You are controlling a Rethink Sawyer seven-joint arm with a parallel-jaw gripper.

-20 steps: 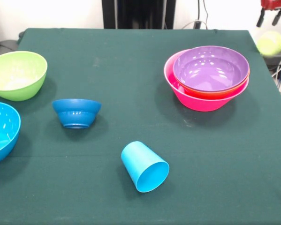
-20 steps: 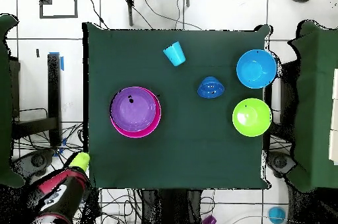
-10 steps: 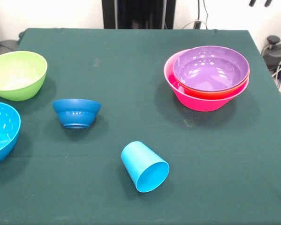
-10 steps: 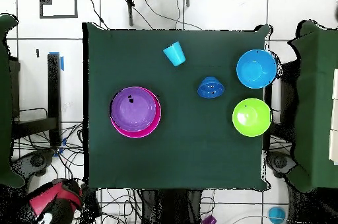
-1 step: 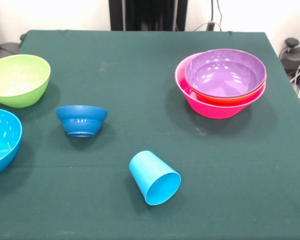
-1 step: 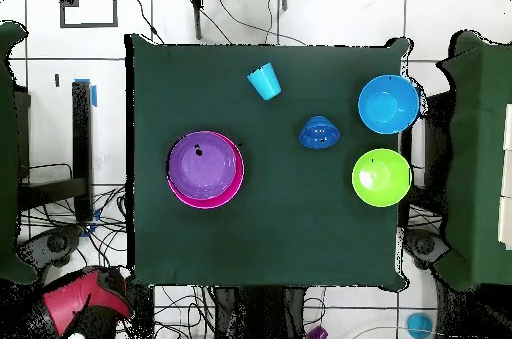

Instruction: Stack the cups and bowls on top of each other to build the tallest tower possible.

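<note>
Well, the arm [image 6: 85,303] is parked off the desk's corner, a red bulk seen only from overhead, and its hand does not show in either view, so I cannot tell whether it is released or clenched.

Everything left to stack lies across the desk [image 5: 150,70] from it. The tower [image 5: 221,82] is the nearest thing to the arm: a purple bowl [image 5: 225,72] nested in an orange one, whose rim alone shows, inside the wide pink bowl [image 5: 210,107]. Well apart from that pile, the sky blue cup [image 5: 154,177] lies tipped on its side, with its open mouth toward the front camera and its long axis running roughly away from it. I judge a reach for it would have to cross the desk and meet the cup across that axis.

The small dark blue bowl [image 5: 82,120] sits between cup and lime green bowl [image 5: 18,80]. The sky blue bowl [image 5: 2,140] is cut off by the front view's edge. The pale yellow-green cup is nowhere on the desk.
</note>
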